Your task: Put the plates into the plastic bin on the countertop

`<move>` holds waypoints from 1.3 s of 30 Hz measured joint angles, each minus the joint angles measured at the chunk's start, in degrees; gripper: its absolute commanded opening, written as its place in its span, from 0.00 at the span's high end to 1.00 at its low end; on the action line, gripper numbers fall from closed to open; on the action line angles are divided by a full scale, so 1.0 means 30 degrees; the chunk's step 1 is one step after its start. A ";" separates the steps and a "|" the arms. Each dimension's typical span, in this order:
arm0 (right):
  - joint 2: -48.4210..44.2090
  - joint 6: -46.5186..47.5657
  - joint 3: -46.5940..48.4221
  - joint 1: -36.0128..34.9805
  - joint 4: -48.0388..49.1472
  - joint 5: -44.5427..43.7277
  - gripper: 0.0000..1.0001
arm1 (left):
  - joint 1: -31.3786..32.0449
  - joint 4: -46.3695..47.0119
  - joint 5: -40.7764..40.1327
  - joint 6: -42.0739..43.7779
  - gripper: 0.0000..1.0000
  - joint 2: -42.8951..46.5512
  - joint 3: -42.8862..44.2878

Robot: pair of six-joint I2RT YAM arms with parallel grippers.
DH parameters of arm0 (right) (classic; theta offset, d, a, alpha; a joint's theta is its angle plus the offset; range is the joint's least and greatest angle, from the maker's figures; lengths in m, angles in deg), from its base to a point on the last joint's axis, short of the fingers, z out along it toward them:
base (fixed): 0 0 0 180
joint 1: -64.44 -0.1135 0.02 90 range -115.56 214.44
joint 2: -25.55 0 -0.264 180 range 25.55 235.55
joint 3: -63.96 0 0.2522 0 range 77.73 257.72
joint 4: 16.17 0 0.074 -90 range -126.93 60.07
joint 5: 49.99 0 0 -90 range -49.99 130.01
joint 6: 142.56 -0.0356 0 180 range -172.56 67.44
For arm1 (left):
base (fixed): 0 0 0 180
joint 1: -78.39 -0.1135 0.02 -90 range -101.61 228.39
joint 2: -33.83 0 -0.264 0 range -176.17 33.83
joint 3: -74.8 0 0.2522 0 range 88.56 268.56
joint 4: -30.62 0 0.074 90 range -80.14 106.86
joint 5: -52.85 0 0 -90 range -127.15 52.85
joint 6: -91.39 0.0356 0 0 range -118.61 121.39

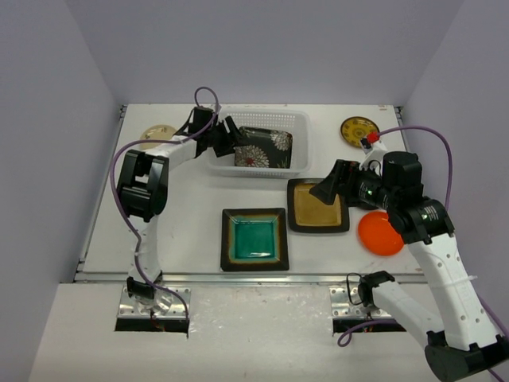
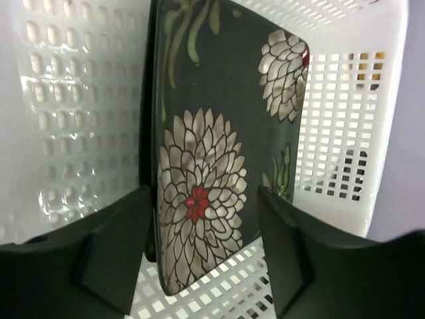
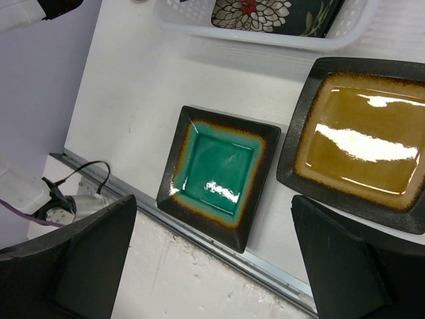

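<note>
The black floral plate (image 1: 265, 148) lies in the plastic bin (image 1: 298, 119) at the back of the countertop (image 1: 183, 231). My left gripper (image 1: 227, 137) is at the bin's left end. In the left wrist view that plate (image 2: 219, 153) lies face up in the bin, between the spread fingers of the left gripper (image 2: 202, 252); the right finger stands clear of it. My right gripper (image 1: 330, 187) hovers open by the amber plate (image 1: 318, 204), holding nothing. The teal plate (image 1: 254, 239) sits near the front edge. In the right wrist view the teal plate (image 3: 219, 173) and the amber plate (image 3: 362, 143) lie beyond the right gripper (image 3: 212, 259).
An orange round plate (image 1: 380, 233) lies at the right under my right arm. A patterned yellow plate (image 1: 359, 129) is at the back right, a cream one (image 1: 157, 133) at the back left. Purple cables loop over both arms. The metal front edge (image 3: 219, 249) runs below the teal plate.
</note>
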 measured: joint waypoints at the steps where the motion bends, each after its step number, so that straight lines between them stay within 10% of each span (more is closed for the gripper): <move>1: 0.0021 0.0007 0.0000 0.0000 -0.0064 0.0007 0.01 | 0.0071 -0.0256 -0.0498 -0.0021 0.26 0.0135 0.0000; 4: 0.0152 0.0034 0.0000 0.0000 -0.0203 0.0084 0.01 | 0.0357 -0.0625 -0.1615 0.0082 0.00 0.0633 0.0000; 15: 0.0711 -0.0461 -0.2636 -0.0047 0.1019 0.1440 0.01 | 0.1785 -0.3861 -0.5057 0.1815 0.00 0.5089 0.0766; 20: -0.0506 -0.1923 -0.7620 -0.0690 0.3661 0.2099 0.01 | 0.2802 -0.4487 -0.6490 0.2063 0.00 1.2228 -0.2738; 28: -0.0469 -0.4350 -1.4220 -0.3259 0.8502 0.2112 0.21 | 0.2987 -0.6745 -0.8454 0.1556 0.00 2.6281 -1.2311; 39: 0.6278 -0.7195 -1.7456 -0.5558 1.9744 0.1970 0.48 | 0.2983 -1.0211 -0.8435 0.3627 0.00 3.0743 -1.3496</move>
